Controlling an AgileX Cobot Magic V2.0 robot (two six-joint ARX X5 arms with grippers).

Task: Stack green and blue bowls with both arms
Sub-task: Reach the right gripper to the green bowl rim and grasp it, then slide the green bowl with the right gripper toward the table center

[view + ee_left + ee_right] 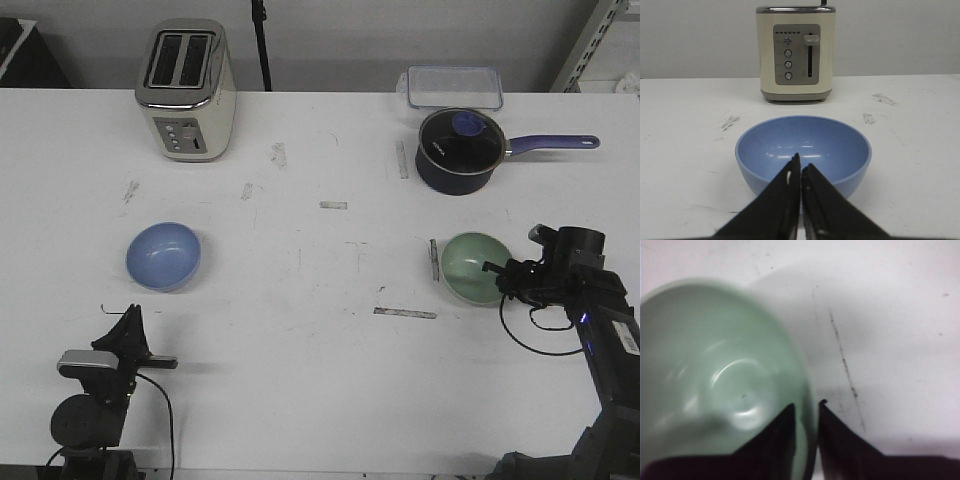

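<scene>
The pale green bowl [472, 265] sits on the table at the right, tipped slightly. My right gripper [497, 273] is shut on its rim, one finger inside the green bowl [715, 380] and one outside, as the right gripper [806, 407] shows in its wrist view. The blue bowl [163, 254] rests upright at the left. My left gripper [131, 318] is shut and holds nothing, just short of the blue bowl [803, 150] on the near side; the left gripper [800, 162] has its fingertips together.
A cream toaster [186, 90] stands at the back left. A dark saucepan with a purple handle [458, 150] and a clear lidded box [453, 86] sit behind the green bowl. Tape strips [405, 313] mark the white table [320, 380].
</scene>
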